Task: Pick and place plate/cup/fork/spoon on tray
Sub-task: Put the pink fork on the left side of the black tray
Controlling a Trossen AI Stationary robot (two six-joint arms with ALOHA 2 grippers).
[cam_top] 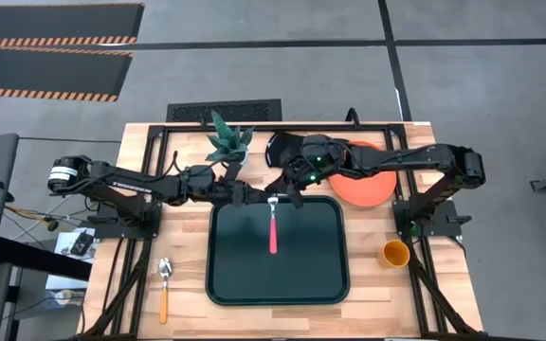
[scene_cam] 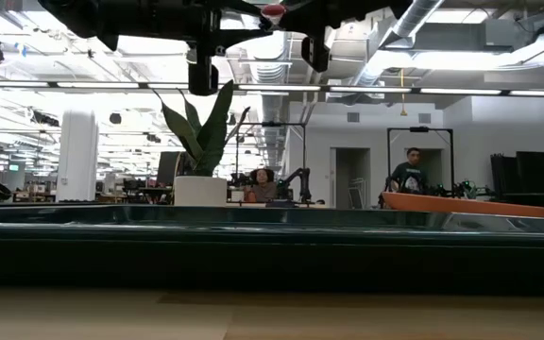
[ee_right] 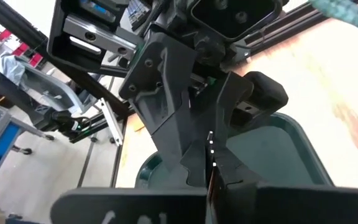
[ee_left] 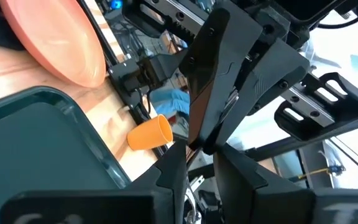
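Meeting at the upper edge of the tray (cam_top: 330, 275) in the middle of the high view, the left gripper (cam_top: 259, 197) and right gripper (cam_top: 290, 194) come together nose to nose over the fork's tines. The fork (cam_top: 273, 227) shows upright in the frame's centre, silver tines at top beside both grippers, red handle running down across the dark tray. The right gripper is pressed together on the fork. Whether the left gripper is parted or pressed together on it, I cannot tell: the wrist views show only dark fingers overlapping, with a thin bright strip between them.

The plate (cam_top: 368, 185) sits right of centre in the upper half, partly under the right arm, just off the tray's upper right corner. The cup (cam_top: 394, 253) stands at the right, beside the tray's right rim and apart from it. The spoon (cam_top: 163, 287) lies in the lower left on bare wood, bowl up, orange handle down, well apart from the tray. A green plant (cam_top: 226, 140) stands at upper centre.
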